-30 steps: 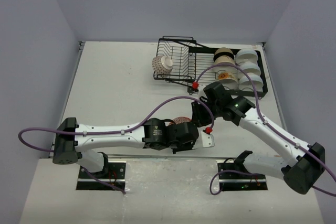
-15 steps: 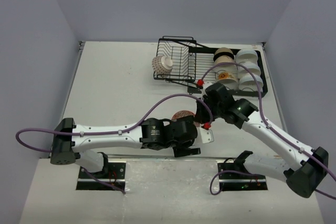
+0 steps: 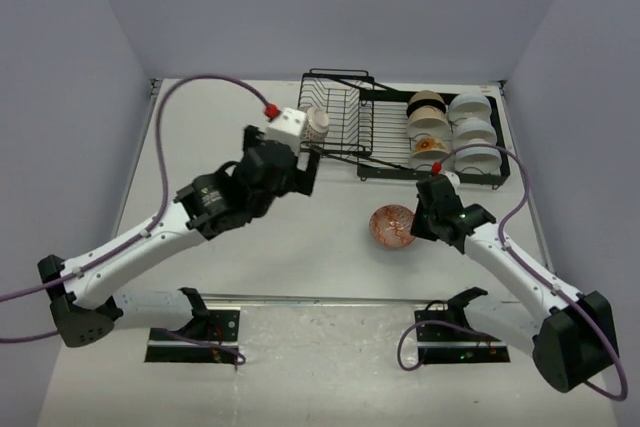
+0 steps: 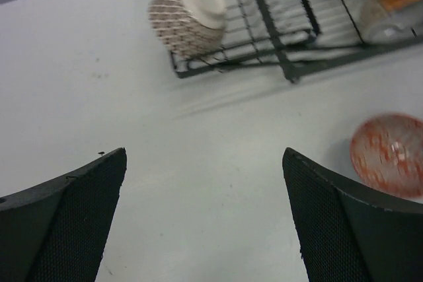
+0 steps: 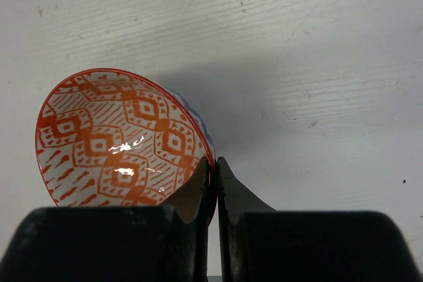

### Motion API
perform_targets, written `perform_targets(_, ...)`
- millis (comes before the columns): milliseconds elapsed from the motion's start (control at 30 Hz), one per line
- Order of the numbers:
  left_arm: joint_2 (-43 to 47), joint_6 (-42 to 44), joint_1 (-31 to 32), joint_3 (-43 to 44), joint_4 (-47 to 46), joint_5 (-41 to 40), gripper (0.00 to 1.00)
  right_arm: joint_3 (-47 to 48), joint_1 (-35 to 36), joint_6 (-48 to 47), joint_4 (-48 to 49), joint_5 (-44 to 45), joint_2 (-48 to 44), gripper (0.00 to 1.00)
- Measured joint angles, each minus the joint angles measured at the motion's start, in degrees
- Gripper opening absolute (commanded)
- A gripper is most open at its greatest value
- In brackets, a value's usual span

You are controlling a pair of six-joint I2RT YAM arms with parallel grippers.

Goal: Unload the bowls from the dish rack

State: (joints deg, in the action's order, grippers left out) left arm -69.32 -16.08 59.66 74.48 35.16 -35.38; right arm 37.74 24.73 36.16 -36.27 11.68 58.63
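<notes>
A red-patterned bowl (image 5: 119,140) hangs tilted just above the table, and my right gripper (image 5: 215,166) is shut on its rim; from above it shows as the bowl (image 3: 392,225) left of the right gripper (image 3: 416,221). My left gripper (image 4: 203,156) is open and holds nothing, hovering over bare table short of the dish rack (image 4: 264,28). A brown-patterned bowl (image 4: 188,18) lies on its side at the rack's left end. In the top view the left gripper (image 3: 303,169) sits just below that bowl (image 3: 315,122).
The rack's flat tray (image 3: 497,169) at the back right holds several bowls: tan and orange-floral ones (image 3: 428,127) and white ones (image 3: 472,132). Purple cables loop above both arms. Grey walls close in the table on three sides.
My left gripper let go of the red-patterned bowl, opened wide and swung up toward the rack's left end. My right gripper shut on the bowl's rim and carried it right.
</notes>
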Motion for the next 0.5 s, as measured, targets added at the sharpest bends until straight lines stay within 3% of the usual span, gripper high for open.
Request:
perform_targets(200,4.85,-11.91,-15.89,-0.11,-0.68,-0.31,1.0,-3.13,0.0,2.99,5.16,-1.36,4.39,0.05)
perform_targets(267,4.87,-14.38,-19.32,-0.11,-1.73,2.08,1.0,-3.37,0.0,3.5,6.34,-2.01,4.26,0.17)
perform_targets(367,3.48,-17.46,-23.82,-1.25,-4.87,6.95,1.0,-3.5,0.0,4.15,7.23,-2.86,3.85,0.47)
perform_targets(500,0.31,-20.61,-29.27,-4.35,-9.57,14.88,1.0,-3.5,0.0,4.37,6.93,-3.52,0.74,0.61)
